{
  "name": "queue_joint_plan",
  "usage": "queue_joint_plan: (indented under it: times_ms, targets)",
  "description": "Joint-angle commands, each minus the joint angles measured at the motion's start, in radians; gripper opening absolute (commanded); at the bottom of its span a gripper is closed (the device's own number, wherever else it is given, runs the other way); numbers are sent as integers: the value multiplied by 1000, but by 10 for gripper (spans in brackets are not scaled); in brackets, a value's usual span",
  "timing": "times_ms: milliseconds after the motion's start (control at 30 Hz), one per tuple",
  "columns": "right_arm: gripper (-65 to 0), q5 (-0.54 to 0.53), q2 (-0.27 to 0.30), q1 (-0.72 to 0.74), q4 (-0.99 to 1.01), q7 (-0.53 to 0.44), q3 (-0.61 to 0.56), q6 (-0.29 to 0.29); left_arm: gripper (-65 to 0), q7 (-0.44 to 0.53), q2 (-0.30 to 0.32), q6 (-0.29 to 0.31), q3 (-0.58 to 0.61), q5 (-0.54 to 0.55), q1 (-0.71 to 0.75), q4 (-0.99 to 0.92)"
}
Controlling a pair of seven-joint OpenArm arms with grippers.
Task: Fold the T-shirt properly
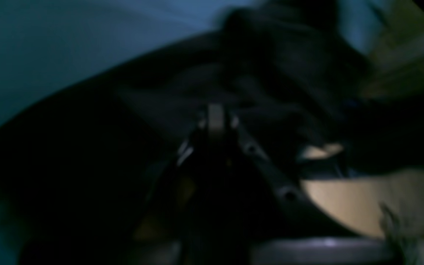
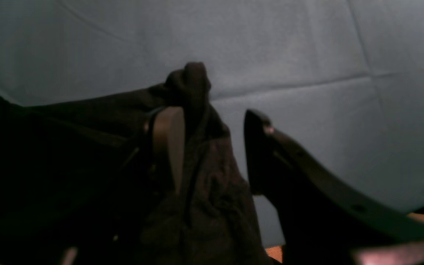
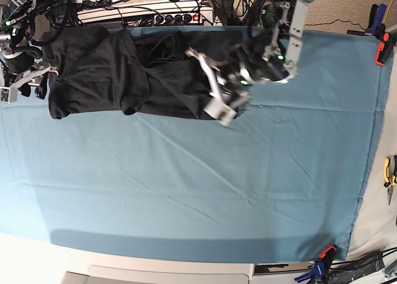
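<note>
The black T-shirt (image 3: 124,73) lies crumpled lengthwise along the far edge of the teal table cloth (image 3: 186,191), plain side showing. My left gripper (image 3: 193,52) reaches over the shirt's right part. The left wrist view is blurred and dark, with the left gripper (image 1: 215,116) shut, its tips together against black cloth (image 1: 87,154). I cannot tell whether a fold is pinched. My right gripper (image 3: 44,70) sits at the shirt's left end. In the right wrist view the right gripper (image 2: 214,129) is open, and bunched T-shirt (image 2: 204,191) cloth lies against its left finger (image 2: 168,140).
Cables and a power strip (image 3: 142,11) run along the table's back edge behind the shirt. Clamps (image 3: 381,45) hold the cloth at the right edge and at the front right corner (image 3: 322,256). Pliers (image 3: 389,172) lie off the cloth at far right.
</note>
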State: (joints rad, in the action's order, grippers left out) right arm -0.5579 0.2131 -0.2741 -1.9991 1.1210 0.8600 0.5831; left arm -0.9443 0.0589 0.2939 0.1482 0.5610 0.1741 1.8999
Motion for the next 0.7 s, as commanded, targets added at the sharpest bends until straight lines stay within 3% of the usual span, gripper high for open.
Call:
queue_joint_plan:
  times_ms: [0,200,500,667]
  targets:
    - [-382,-10,17,5,-17,-26,5,-5,-650,18,-2,-11,-17,21,4,18]
    - [-382,-21,17,5,-17,-27,5,-5,-650,16,39,-43,-39,28,81,18]
    - [-382,-26,17,5,-17,-27,5,-5,-650,21,38,-44,-39,43,125,15]
    - [-382,-26,17,5,-17,-26,5,-5,-650,29,21,-89,-39,-2,125,-31]
